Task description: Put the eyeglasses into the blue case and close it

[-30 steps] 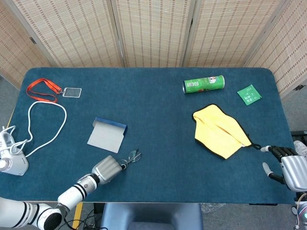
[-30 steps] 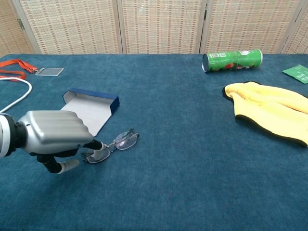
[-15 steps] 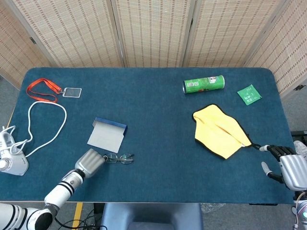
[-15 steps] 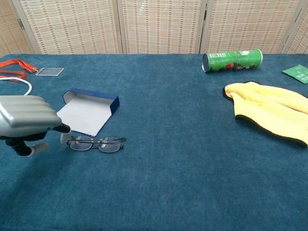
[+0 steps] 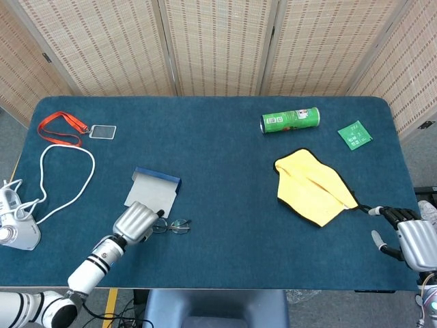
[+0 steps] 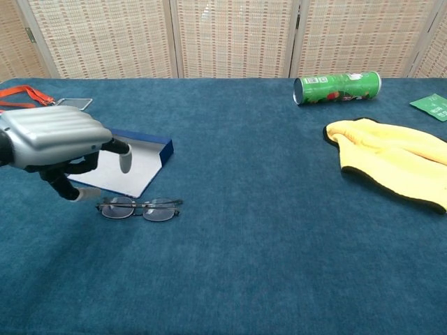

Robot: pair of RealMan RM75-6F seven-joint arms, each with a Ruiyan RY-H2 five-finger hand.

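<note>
Left hand [image 6: 59,143] hovered over eyeglasses [image 6: 138,207], fingers [image 6: 124,160] apart, empty; blue case [image 6: 129,164] lay open alongside for loading.

Centre of desk [image 5: 225,171]: bare cloth, open passage from near edge to far edge.
Left hand [image 6: 56,139]: raised over the near end of the case [image 6: 129,164], partly covering it; nothing in it.
Glasses [image 6: 140,208]: flat on the desk just in front of the case; clear to their right and on the near side.
Far left: lanyard [image 5: 61,128], white cord [image 5: 65,181] and white device [image 5: 15,225].
Right side: can [image 5: 290,120], yellow cloth [image 5: 311,186], green packet [image 5: 355,134].
Right hand [image 5: 413,239]: at the near right corner, well apart from the case.
</note>
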